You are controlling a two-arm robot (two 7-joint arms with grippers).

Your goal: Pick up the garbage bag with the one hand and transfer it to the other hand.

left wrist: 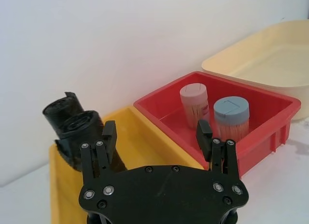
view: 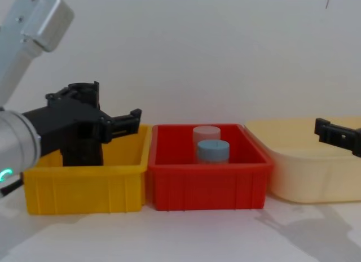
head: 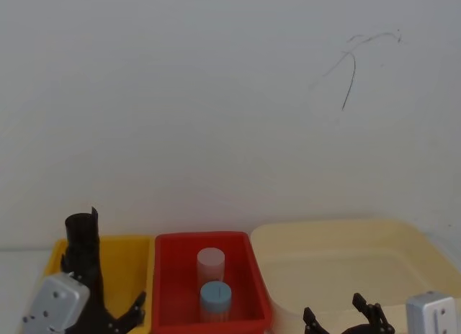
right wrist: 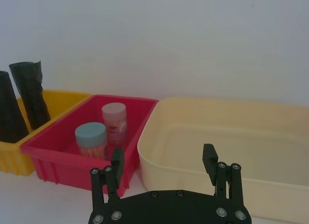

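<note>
Two black crinkly rolls stand in the yellow bin (left wrist: 145, 137). The garbage bag (left wrist: 86, 129) is the nearer one, and a second like roll (left wrist: 62, 108) stands just behind it. My left gripper (left wrist: 156, 134) hangs open over this bin, with its one finger close beside the garbage bag and nothing between its fingers. A roll (head: 81, 239) rises above that gripper (head: 108, 294) in the head view, and the chest view has the gripper (view: 104, 108) in front of it. My right gripper (right wrist: 163, 159) is open and holds nothing near the cream tub (right wrist: 227, 137).
A red bin (view: 206, 180) between the yellow bin (view: 84, 186) and the cream tub (view: 310, 171) holds a pink-lidded jar (left wrist: 194, 101) and a blue-lidded jar (left wrist: 231, 115). A plain white wall stands close behind the bins.
</note>
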